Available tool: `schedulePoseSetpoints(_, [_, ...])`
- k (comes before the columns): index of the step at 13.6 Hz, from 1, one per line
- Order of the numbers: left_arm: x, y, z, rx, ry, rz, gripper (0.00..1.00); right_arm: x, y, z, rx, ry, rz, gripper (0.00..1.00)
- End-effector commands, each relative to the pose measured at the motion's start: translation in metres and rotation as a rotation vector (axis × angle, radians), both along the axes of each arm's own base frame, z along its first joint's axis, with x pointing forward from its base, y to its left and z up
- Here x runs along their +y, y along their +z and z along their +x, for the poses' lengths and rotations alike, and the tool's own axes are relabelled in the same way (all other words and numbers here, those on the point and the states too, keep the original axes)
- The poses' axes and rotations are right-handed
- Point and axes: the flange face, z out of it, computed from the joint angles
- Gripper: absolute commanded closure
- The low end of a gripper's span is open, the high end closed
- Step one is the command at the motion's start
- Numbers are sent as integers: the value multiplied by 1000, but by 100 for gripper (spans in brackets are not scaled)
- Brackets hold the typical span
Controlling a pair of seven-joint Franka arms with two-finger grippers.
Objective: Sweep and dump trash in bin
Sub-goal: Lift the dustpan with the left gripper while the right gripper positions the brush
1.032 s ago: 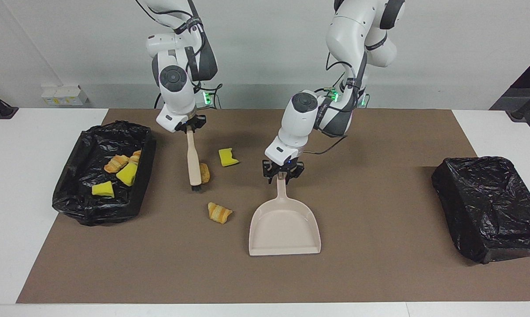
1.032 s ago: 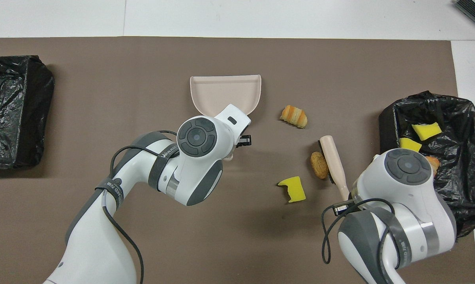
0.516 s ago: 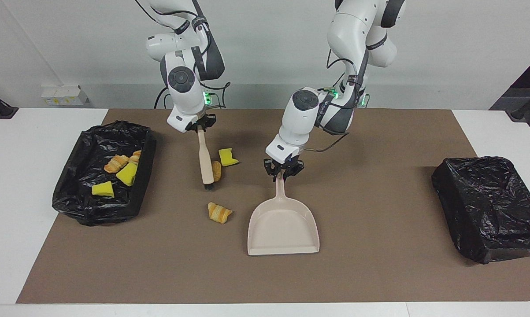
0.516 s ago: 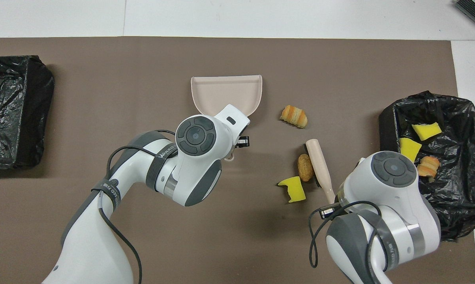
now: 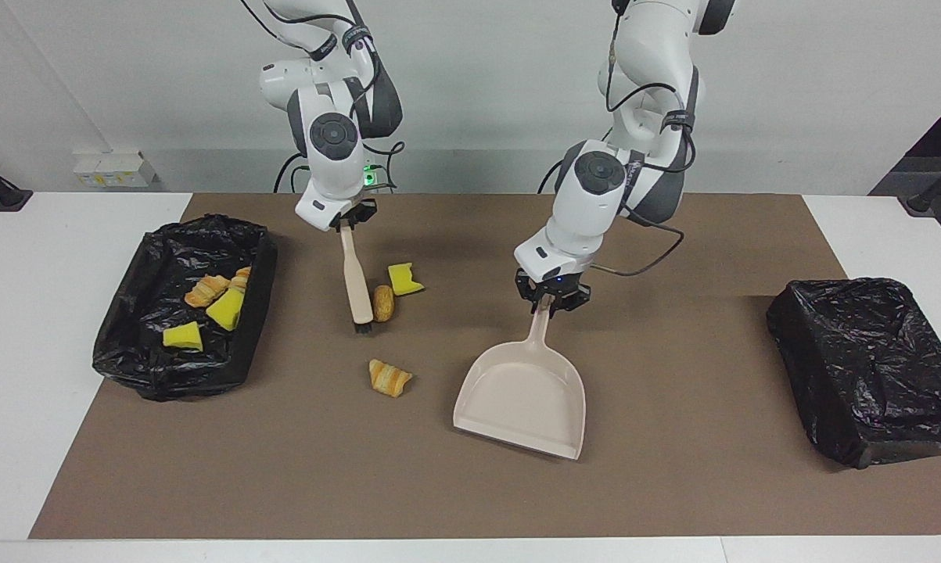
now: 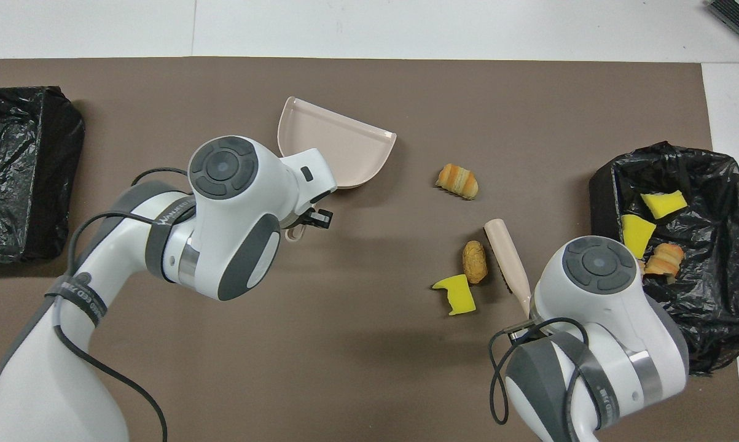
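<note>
The left gripper is hanging over the middle of the brown mat that is covering the worktop, its fingers clenched on the end of the handle of the beige dustpan; the pan is sitting slanted, its handle pointing up toward the robots and its wide mouth turned away from them. The right gripper is hovering over the mat nearer the right arm's end, its fingers grasping the top of the handle of a small brush, whose dark bristles are pointing down at the mat. The trash is lying in two groups. Three pieces are lying loose on the mat: a round tan bread bit is resting just beside the brush head, a yellow sponge chunk is sitting right next to it and a little nearer to the robots, and a striped croissant bit is lying farther from the robots, between the brush and the dustpan's mouth but apart from both. The other pieces are lying inside the bin lined with a black bag at the right arm's end of the worktop: two yellow sponge chunks and tan croissant bits. A second black-bagged bin is standing at the left arm's end, well apart from everything else.
</note>
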Motion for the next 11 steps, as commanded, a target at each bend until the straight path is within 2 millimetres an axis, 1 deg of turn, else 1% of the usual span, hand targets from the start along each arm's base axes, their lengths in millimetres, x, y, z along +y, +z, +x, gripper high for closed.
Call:
schedulePoseSetpoints(1, [30, 7, 6, -7, -158, 8, 100, -5, -1, -29, 6, -15, -5, 100])
schedulePoseSetpoints(2, [43, 9, 10, -10, -250, 13, 100, -6, -5, -40, 24, -33, 20, 100])
schedulePoseSetpoints(4, [55, 10, 14, -30, -474, 17, 100, -6, -9, -56, 44, -68, 53, 100])
schedulePoseSetpoints(5, [65, 9, 18, -36, -531, 18, 100, -1, -10, -67, 58, -78, 68, 100])
schedulePoseSetpoints(6, [66, 6, 14, -15, -594, 22, 100, 7, -11, -76, 63, -86, 77, 100])
schedulePoseSetpoints(7, [69, 7, 9, 0, -676, 20, 100, 9, -11, -78, 68, -156, 90, 100])
schedulePoseSetpoints(8, [69, 4, 6, 10, -740, 19, 100, 12, -15, -77, 81, -249, 111, 100])
schedulePoseSetpoints(9, [70, 4, -4, 22, -787, 18, 100, 19, -26, -75, 79, -295, 122, 100])
schedulePoseSetpoints(10, [68, -5, -17, 36, -818, 17, 100, 26, -28, -73, 59, -307, 131, 100])
schedulePoseSetpoints(11, [61, -10, -32, 44, -887, 17, 100, 33, -30, -73, 54, -310, 135, 100])
